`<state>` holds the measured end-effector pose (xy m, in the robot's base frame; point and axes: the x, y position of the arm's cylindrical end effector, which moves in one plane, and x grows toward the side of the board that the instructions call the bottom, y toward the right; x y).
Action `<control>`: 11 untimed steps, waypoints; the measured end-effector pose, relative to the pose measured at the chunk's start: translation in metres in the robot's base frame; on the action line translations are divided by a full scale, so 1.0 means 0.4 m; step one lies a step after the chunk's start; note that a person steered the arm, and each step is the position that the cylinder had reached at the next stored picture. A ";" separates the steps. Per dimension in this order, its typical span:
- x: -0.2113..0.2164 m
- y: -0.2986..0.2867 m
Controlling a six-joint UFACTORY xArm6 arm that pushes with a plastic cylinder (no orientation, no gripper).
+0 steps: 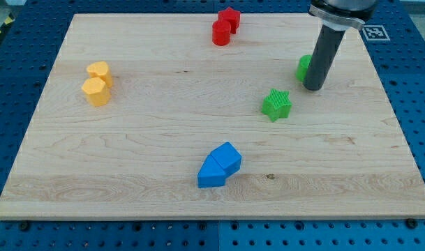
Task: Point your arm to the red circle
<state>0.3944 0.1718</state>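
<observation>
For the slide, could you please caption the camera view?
My tip rests beside a green block, far right of the red circle.

The light is bright and even, seemingly from overhead. The wooden board [163,132] shows pale and clear with no glare. Shadows are short and soft: a faint one hugs the blue blocks [219,166], another sits under the green star [276,104]. Focus is sharp throughout. The board's edges look straight, with no obvious bending.

A robot lab: a wooden board [198,139] sits on a blue table full of little holes [407,56], with a black-and-white marker sticker [375,31].
</observation>
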 end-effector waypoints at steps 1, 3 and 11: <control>-0.032 -0.002; -0.076 -0.019; -0.323 -0.513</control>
